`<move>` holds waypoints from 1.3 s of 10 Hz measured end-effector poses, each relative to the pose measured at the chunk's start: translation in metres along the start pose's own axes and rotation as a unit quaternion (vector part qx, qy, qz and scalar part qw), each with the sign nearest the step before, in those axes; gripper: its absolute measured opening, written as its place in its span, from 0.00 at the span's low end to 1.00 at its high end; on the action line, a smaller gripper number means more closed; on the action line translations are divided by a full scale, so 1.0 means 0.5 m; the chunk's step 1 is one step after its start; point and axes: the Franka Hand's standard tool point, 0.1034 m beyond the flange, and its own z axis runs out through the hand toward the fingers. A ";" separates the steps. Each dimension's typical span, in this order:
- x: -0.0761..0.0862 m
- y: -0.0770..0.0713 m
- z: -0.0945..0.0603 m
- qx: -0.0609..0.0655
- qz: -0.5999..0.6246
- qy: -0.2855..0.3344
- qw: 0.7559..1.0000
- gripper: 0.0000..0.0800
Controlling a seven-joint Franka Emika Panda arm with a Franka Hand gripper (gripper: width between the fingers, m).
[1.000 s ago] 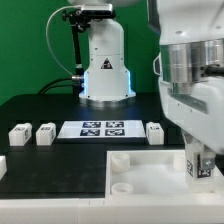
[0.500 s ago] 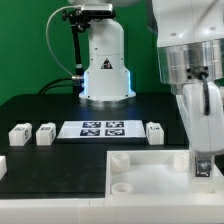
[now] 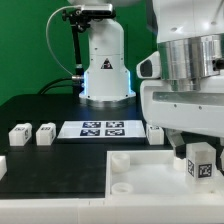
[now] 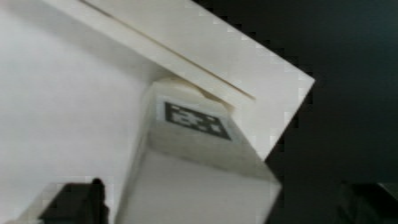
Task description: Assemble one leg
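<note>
Gripper [image 3: 200, 168] of mine hangs low at the exterior view's right, over the near corner of the large white square plastic tray-like part [image 3: 140, 175], and its fingers appear open around the small white stubby plastic leg [image 3: 201, 164] with the black-and-white square tag on its face; the exterior view hides one of the fingers behind the leg, so I judge this mostly from the wrist view, where the leg [image 4: 199, 150] stands out long and upright between two dark finger [image 4: 71, 203] shapes with the tray's white rim behind it. Whether the leg's lower end already touches a corner socket I cannot tell. It looks to me a light, rigid, hollow-moulded piece, smooth-sided and therefore a little slippery, not fragile; I think a firm pinch across its two flat opposite sides, near the upper end, suits it best, leaving the lower end free to enter a socket. Three more white stubby blocks [image 3: 18, 135] [image 3: 45, 133] [image 3: 155, 132] sit on the black desk [image 3: 40, 105] beside the flat white marker board [image 3: 100, 128], well apart from me.
</note>
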 end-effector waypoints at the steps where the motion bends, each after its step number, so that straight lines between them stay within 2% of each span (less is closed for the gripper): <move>1: 0.001 0.003 0.002 -0.006 -0.103 0.003 0.995 0.81; 2: -0.006 0.007 0.008 -0.015 -0.236 0.003 0.972 0.81; 3: -0.017 0.010 0.013 -0.020 -0.308 -0.002 0.951 0.81; 5: -0.014 0.020 0.014 -0.025 -0.422 -0.012 0.906 0.81; 7: -0.014 0.019 0.015 -0.025 -0.397 -0.011 0.917 0.81; 8: -0.013 0.020 0.015 -0.025 -0.398 -0.011 0.917 0.65; 9: -0.013 0.020 0.015 -0.025 -0.370 -0.011 0.929 0.48; 10: -0.014 0.019 0.015 -0.025 -0.318 -0.010 0.948 0.48; 11: -0.013 0.019 0.015 -0.025 -0.238 -0.008 0.971 0.36; 12: -0.013 0.019 0.015 -0.025 -0.194 -0.006 0.981 0.36; 13: -0.013 0.013 0.018 -0.032 -0.083 -0.002 0.996 0.36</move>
